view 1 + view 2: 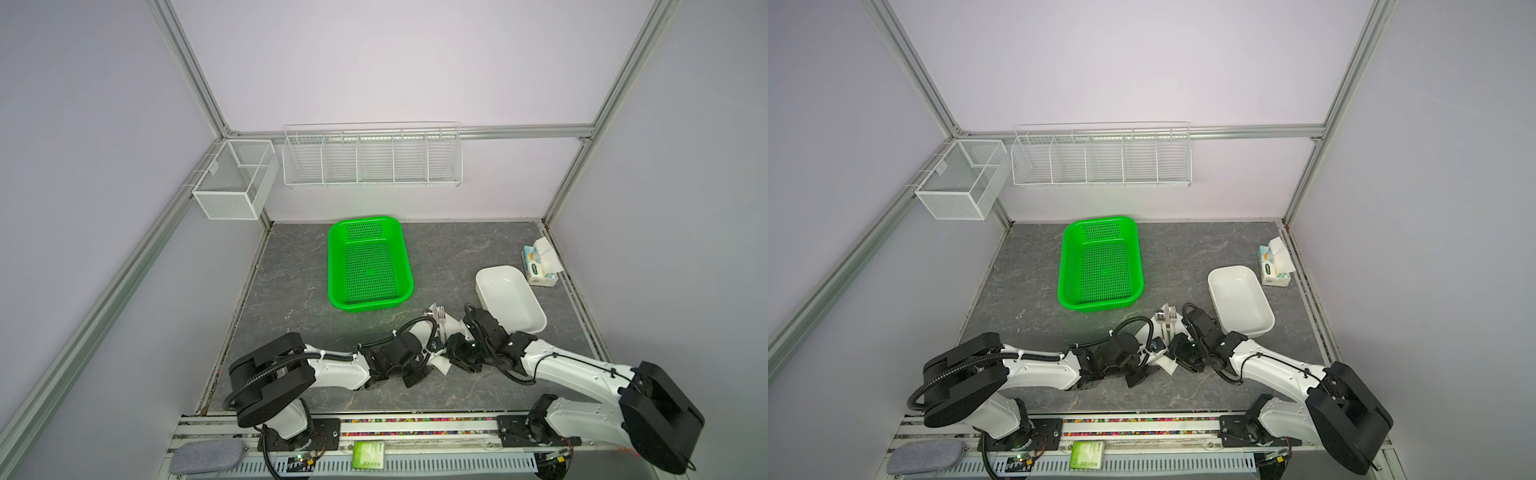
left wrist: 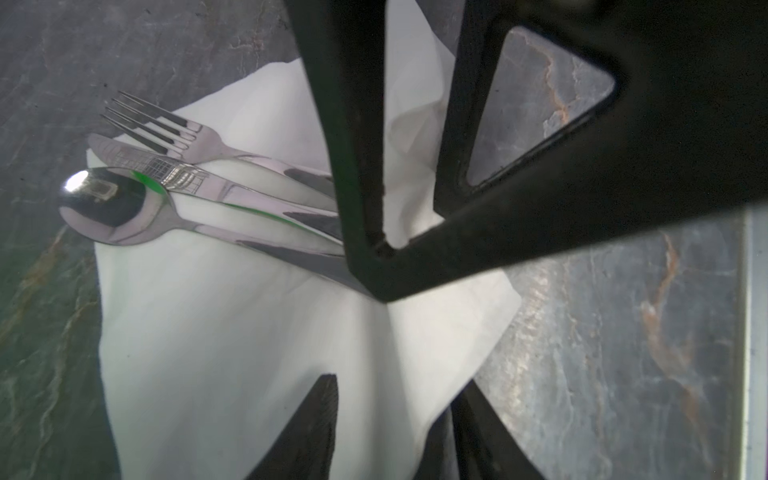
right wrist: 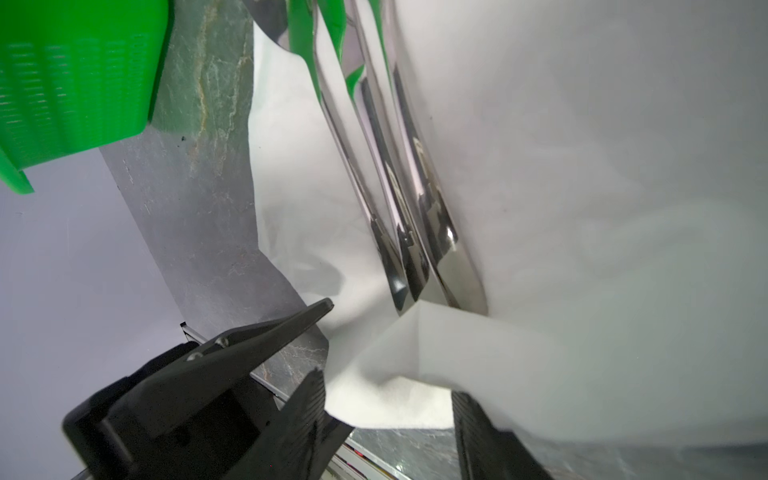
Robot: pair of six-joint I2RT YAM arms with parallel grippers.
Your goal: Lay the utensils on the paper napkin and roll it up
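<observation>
— While the left wrist view is up, how does the left gripper (image 2: pixel 399 386) stand?
— Jaws apart, one on each side of the paper napkin (image 2: pixel 232 316), with white sheet filling the gap between them. They are not pressed together.
— And the right gripper (image 3: pixel 386 388)?
— Jaws partway apart, with a raised fold of the napkin between them. The paper touches one jaw and drapes over the other. Whether they squeeze it I cannot tell.
— Where are the utensils (image 2: pixel 232 193)?
— On the napkin, side by side and touching: fork (image 2: pixel 199 141), knife (image 2: pixel 166 168), spoon (image 2: pixel 104 203). The fork's tines and much of the spoon's bowl reach past the sheet's edge over the table (image 1: pixel 291 291). The handle ends lie against the raised fold, just beside the right gripper.
— How do the two grippers stand to each other?
— Close together, facing across the napkin at the front middle of the table in both top views.
— And farther out?
— A green basket (image 1: pixel 370 262) stands beyond the napkin, farther from the arms and apart from it. A white dish (image 1: pixel 511 299) sits to the right, near the right arm's wrist. A tissue pack (image 1: pixel 540 266) lies behind the dish at the table's right edge.
</observation>
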